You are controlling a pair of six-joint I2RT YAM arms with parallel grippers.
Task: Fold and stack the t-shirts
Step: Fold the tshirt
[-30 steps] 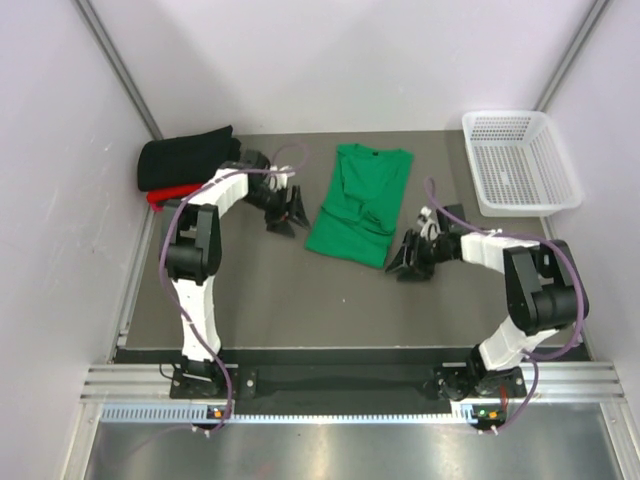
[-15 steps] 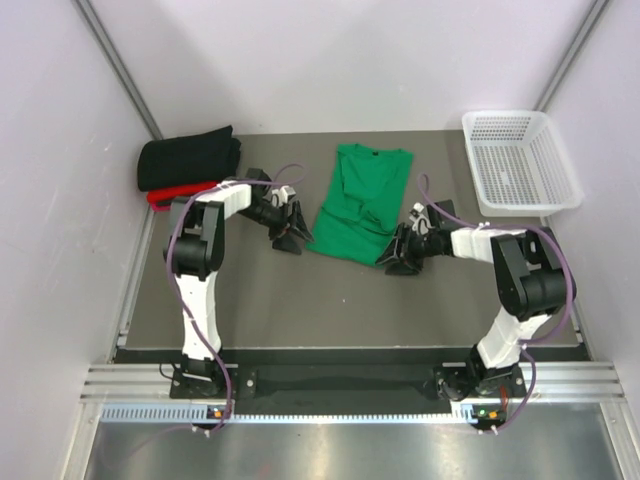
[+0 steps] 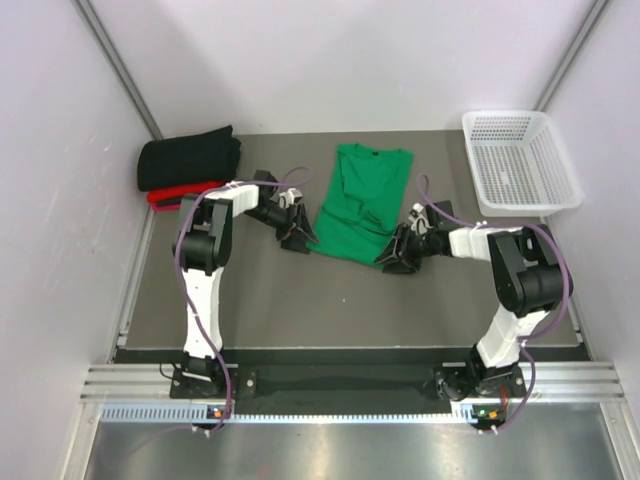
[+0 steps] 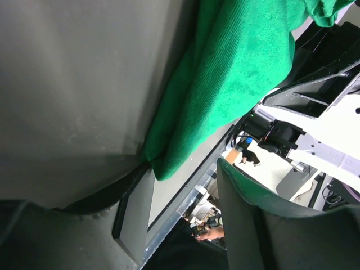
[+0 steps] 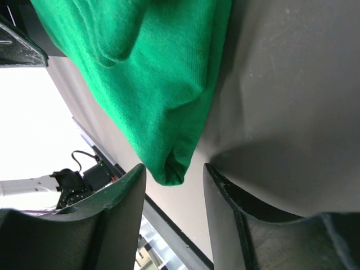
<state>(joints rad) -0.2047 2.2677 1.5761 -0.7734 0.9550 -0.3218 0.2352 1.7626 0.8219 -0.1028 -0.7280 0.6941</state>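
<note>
A bright green t-shirt (image 3: 360, 205) lies partly folded in the middle of the table. My left gripper (image 3: 299, 239) is at its near left corner and my right gripper (image 3: 392, 259) at its near right corner. In the left wrist view the green t-shirt (image 4: 225, 73) has its corner tip between the open jaws of the left gripper (image 4: 185, 169). In the right wrist view a corner of the green t-shirt (image 5: 157, 84) likewise hangs between the open jaws of the right gripper (image 5: 174, 169), with gaps on both sides. A folded black t-shirt (image 3: 188, 158) lies on a red t-shirt (image 3: 172, 195) at the far left.
A white mesh basket (image 3: 520, 160) stands at the far right corner. White walls close in the table on the left, back and right. The arm bases are bolted at the near edge.
Both grippers have moved inward to the green t-shirt's near corners, the left one rightward and nearer, the right one leftward. Their jaws have narrowed slightly.
</note>
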